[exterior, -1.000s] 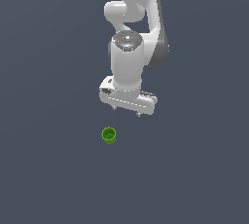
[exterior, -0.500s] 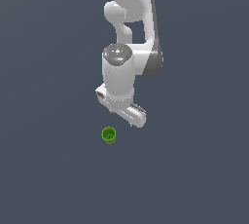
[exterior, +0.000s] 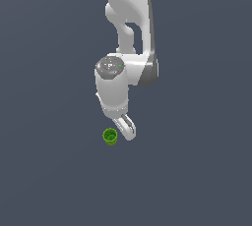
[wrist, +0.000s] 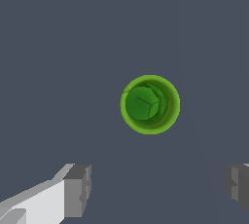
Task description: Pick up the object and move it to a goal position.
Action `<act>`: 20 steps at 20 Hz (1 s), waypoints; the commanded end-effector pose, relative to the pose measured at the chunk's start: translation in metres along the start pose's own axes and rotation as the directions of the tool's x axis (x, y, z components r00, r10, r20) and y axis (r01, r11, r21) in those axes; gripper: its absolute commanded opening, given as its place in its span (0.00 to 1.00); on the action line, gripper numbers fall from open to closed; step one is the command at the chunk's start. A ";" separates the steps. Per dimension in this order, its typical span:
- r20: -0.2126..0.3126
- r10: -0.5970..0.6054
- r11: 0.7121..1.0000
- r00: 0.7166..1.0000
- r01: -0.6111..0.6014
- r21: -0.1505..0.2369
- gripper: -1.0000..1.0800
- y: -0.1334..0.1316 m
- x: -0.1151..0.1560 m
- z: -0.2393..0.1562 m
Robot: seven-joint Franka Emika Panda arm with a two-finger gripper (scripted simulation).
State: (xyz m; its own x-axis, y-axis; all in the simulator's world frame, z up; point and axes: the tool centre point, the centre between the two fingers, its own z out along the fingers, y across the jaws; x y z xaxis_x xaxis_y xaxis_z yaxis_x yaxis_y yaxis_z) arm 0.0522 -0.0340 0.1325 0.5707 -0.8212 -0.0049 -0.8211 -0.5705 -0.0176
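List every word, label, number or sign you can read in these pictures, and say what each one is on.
There is no text to read in either view.
The green cup is plain, inside and out.
The white arm carries only small marks on its grey round cap, too blurred to read as letters.
The gripper fingers and the dark floor bear no marks.

The arm (exterior: 129,18) is glossy white all over, built from fat rounded segments, with a dark grey band showing at the joint on the exterior view's right. Its wrist housing is a smooth white cylinder topped by a flat grey cap (there's a tiny green dot on it). Down at the gripper (wrist: 156,189), the wrist view shows a white angular finger body and blocky grey fingertips (wrist: 78,190).
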 end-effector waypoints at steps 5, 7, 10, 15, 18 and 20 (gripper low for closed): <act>-0.001 0.205 0.979 0.979 -0.205 -0.006 0.96 0.002 0.016 0.016; -0.002 0.264 0.965 0.965 -0.264 -0.008 0.96 0.003 0.021 0.020; -0.005 0.339 0.941 0.941 -0.339 -0.010 0.96 0.004 0.027 0.026; -0.009 0.430 0.903 0.903 -0.430 -0.012 0.96 0.005 0.034 0.034; -0.011 0.466 0.885 0.885 -0.466 -0.012 0.96 0.006 0.037 0.037; -0.012 0.482 0.876 0.876 -0.482 -0.013 0.96 0.006 0.039 0.038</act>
State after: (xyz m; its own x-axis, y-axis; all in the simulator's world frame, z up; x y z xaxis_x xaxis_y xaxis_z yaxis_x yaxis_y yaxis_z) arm 0.0689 -0.0680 0.0952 0.1208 -0.9927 -0.0014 -0.9927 -0.1208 -0.0005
